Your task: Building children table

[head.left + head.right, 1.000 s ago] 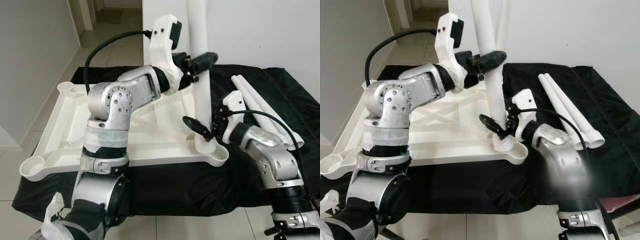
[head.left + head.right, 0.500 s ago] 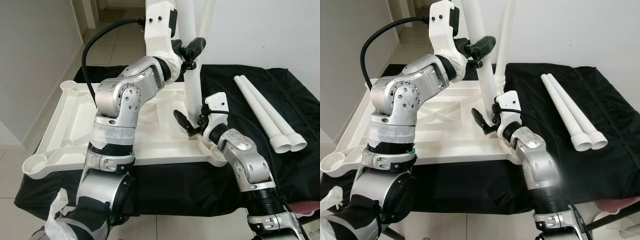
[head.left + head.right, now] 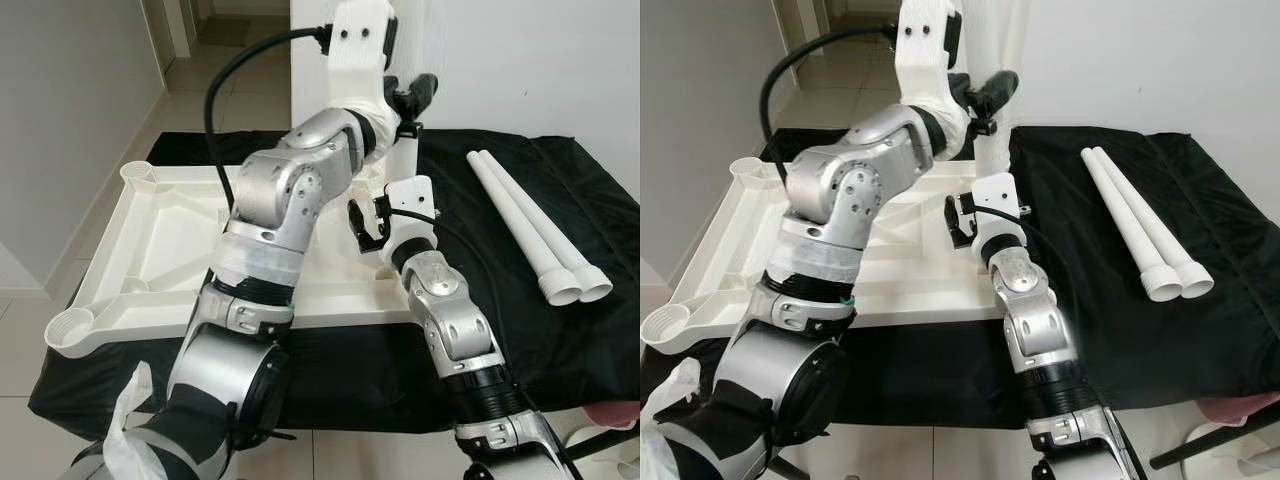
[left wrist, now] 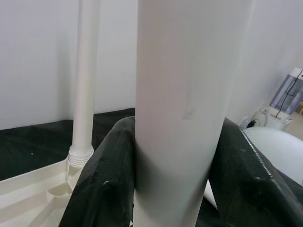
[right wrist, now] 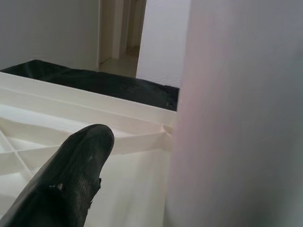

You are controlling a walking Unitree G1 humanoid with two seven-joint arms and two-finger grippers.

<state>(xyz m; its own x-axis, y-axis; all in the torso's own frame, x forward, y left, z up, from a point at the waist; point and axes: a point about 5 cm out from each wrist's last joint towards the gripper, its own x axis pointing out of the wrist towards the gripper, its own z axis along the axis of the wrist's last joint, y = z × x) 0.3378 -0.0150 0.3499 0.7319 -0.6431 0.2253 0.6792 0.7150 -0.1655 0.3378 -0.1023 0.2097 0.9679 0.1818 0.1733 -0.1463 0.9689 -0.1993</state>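
Observation:
An upturned white plastic table top (image 3: 160,250) lies on a black-covered surface. One white leg (image 3: 990,150) stands upright at its near right corner. My left gripper (image 3: 992,95) is shut on this leg high up, and its black fingers (image 4: 102,184) clamp both sides. Low by the leg's base, my right gripper (image 3: 372,222) is open. One of its fingers (image 5: 71,179) is apart from the leg (image 5: 236,118). A second leg (image 4: 84,94) stands in the far corner socket.
Two loose white legs (image 3: 530,225) lie side by side on the black cloth (image 3: 590,200) to the right. Open sockets sit at the table top's left corners (image 3: 68,330). A white wall is close behind, and a corridor opens at the back left.
My arms have shifted. My right arm has swung in, so its wrist is now in front of the leg's base. My left gripper has kept its hold on the leg.

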